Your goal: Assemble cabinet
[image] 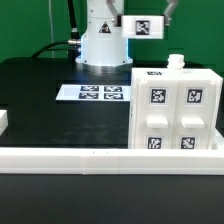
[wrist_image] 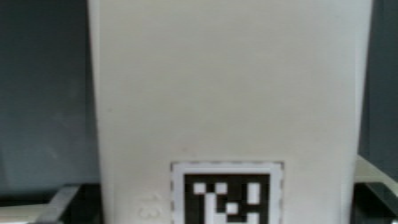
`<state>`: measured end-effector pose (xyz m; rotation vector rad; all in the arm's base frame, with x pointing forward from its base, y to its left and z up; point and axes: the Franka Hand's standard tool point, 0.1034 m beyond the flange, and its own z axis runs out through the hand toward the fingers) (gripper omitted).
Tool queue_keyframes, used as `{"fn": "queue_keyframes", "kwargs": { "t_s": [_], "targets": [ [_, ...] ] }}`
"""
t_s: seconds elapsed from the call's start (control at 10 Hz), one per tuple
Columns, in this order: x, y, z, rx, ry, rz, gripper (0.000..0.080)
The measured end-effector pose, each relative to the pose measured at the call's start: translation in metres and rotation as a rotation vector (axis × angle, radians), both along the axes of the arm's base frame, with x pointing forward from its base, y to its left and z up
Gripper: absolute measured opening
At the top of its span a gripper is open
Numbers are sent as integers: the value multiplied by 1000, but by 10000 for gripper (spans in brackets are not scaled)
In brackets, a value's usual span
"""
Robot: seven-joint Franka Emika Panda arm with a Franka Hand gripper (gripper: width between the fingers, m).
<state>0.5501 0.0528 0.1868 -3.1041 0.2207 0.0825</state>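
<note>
The black table carries the cabinet, the marker board and a white rail.

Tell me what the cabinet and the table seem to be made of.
The cabinet: probably white plastic, matte; smooth even faces, no grain, printed tags on front. The table: black and dull, no glare; cloth or coated board, too blurred to tell.

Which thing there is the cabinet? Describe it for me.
Look at the black table. At the exterior view's right stands the cabinet, a big white box. Unlike the flat marker board nearby, it rises tall, with four tags on its front.
</note>
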Motion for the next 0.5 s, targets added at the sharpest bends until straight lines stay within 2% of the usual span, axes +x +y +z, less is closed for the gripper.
{"fn": "queue_keyframes", "kwargs": {
  "t_s": [0.2,0.3,0.5],
  "targets": [
    [26,31,-5,-6,-2,-58,563],
    [32,36,-9,-7,-3,-51,563],
    [30,34,-9,-7,-2,-51,563]
  ]
}}
